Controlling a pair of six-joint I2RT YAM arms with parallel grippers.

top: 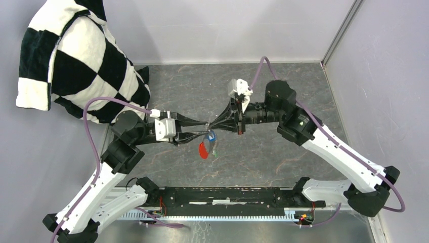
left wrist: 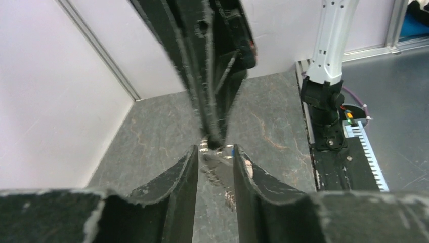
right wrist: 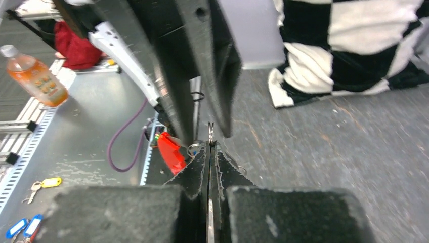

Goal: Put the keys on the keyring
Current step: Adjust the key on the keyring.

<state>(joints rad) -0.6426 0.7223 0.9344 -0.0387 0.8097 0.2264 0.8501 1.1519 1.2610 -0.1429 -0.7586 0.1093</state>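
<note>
Keyring [right wrist: 210,132] pinched in the tips of the right gripper, with the left gripper's fingers apart at it, over the middle of the table [top: 283,96].

Top view: the left gripper [top: 204,127] and right gripper [top: 210,125] meet tip to tip. The red tag [top: 204,150] shows just on the near side of them, the blue key [top: 212,135] is beside it, and the green key [top: 215,151] is faint at the tag's right. A checked cushion [top: 76,61] lies far left. Left wrist: the left fingers [left wrist: 188,174] stand a narrow gap apart with small blurred metal pieces between them; I cannot tell if they touch. The right gripper reaches in from above. Right wrist: the right fingers [right wrist: 198,167] are pressed together on the thin ring, which stands edge-on, with the tag at their left. An orange bottle [right wrist: 34,76] stands far left.
</note>
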